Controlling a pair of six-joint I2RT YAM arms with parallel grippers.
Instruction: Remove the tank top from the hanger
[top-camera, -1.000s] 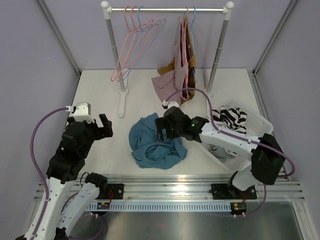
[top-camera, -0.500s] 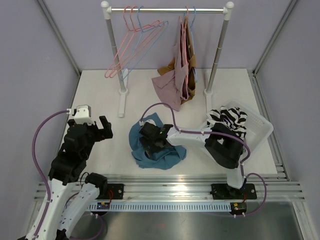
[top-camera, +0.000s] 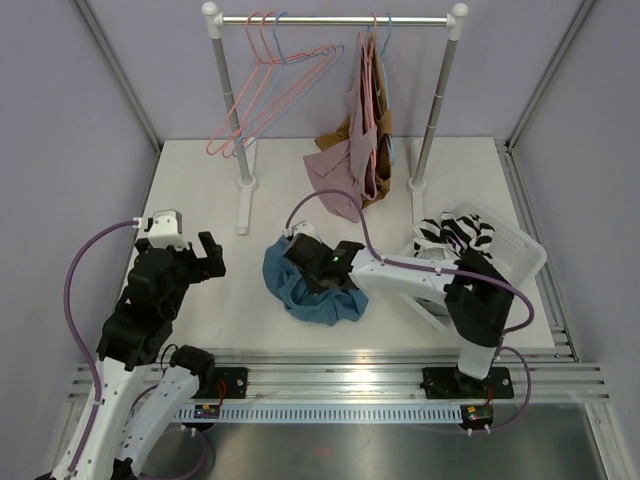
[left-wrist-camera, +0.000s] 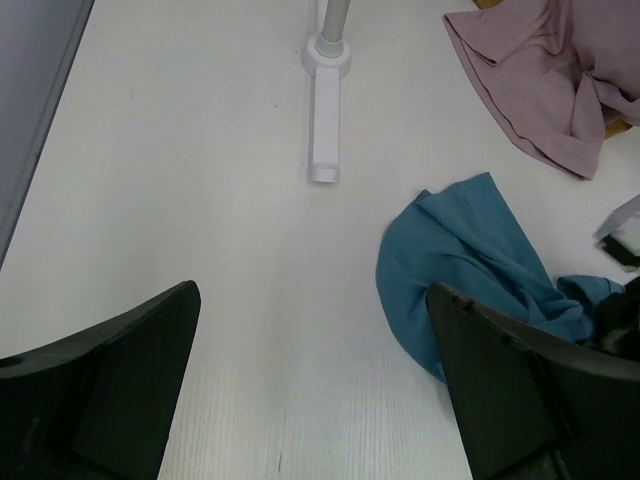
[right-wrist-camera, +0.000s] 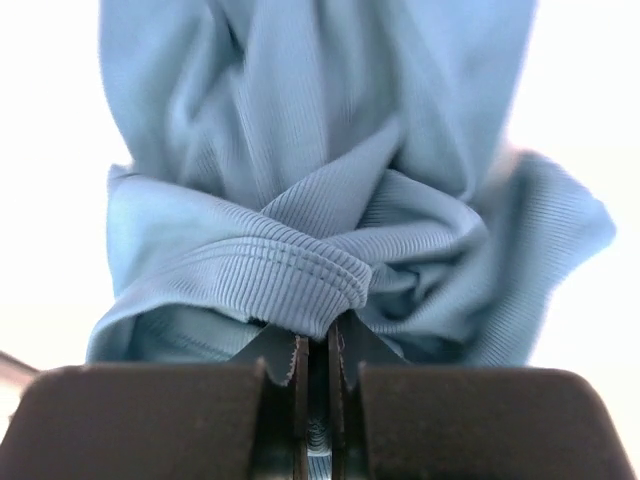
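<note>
A blue ribbed tank top (top-camera: 322, 300) lies bunched on the table, off any hanger; it also shows in the left wrist view (left-wrist-camera: 470, 260). My right gripper (top-camera: 312, 262) is down on its middle. In the right wrist view that gripper (right-wrist-camera: 318, 345) is shut on a hemmed fold of the tank top (right-wrist-camera: 320, 200). My left gripper (top-camera: 205, 255) hangs open to the left of the cloth, its jaws (left-wrist-camera: 312, 292) wide apart over bare table. Empty pink and blue hangers (top-camera: 268, 85) hang on the rail's left part.
Mauve and tan garments (top-camera: 360, 110) hang at the rail's right end and drape onto the table (left-wrist-camera: 550, 90). A white basket (top-camera: 522, 248) at the right holds a striped cloth (top-camera: 455, 235). The rack's white foot (left-wrist-camera: 325, 130) stands left of the blue cloth.
The right arm swung left and down onto the blue tank top and its jaws closed on a fold. The cloth is bunched tighter. The left arm has not moved.
</note>
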